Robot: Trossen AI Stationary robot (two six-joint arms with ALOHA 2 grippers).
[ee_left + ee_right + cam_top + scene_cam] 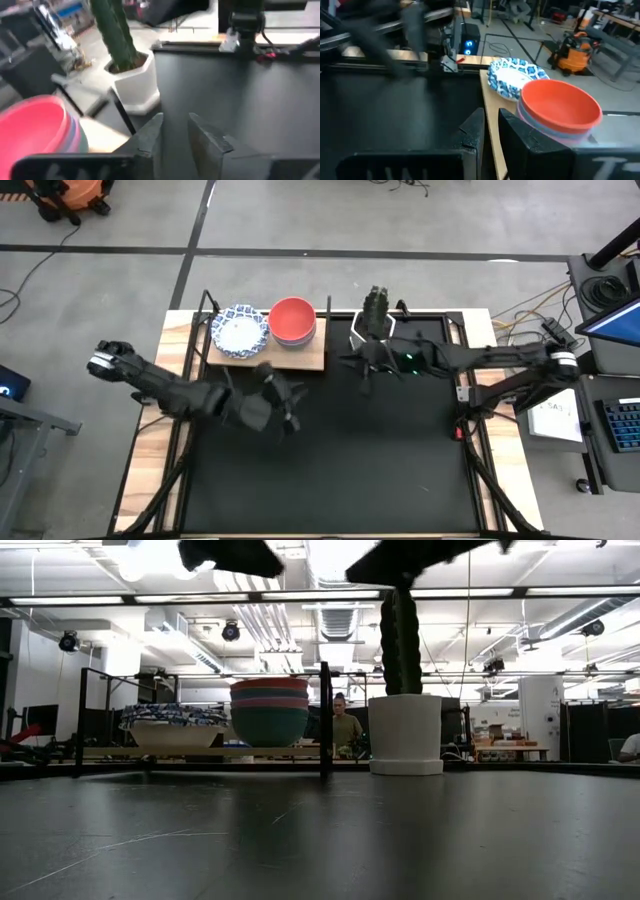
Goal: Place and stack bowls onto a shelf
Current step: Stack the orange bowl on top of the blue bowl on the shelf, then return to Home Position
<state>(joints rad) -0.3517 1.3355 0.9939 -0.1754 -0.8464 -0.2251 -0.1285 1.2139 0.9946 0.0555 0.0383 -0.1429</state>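
Note:
The shelf [303, 361] stands at the table's far side and carries two stacks. The white bowls with blue-patterned rims [240, 330] [172, 721] [512, 76] are nested on its left part. On its right part sits the coloured stack, red bowl on top [293, 319] [560, 106] and green bowl lowest [270, 726]. My left gripper [287, 402] [175, 120] hovers over the table just near of the shelf, open by a small gap and empty. My right gripper [362, 370] [491, 112] hovers right of the shelf, near of the cactus pot, also open narrowly and empty.
A white hexagonal pot with a tall cactus [372, 327] [405, 735] [132, 85] stands right of the shelf at the far edge, close to my right gripper. The black tabletop [330, 470] lies bare toward the near edge. A person shows in the room beyond [345, 728].

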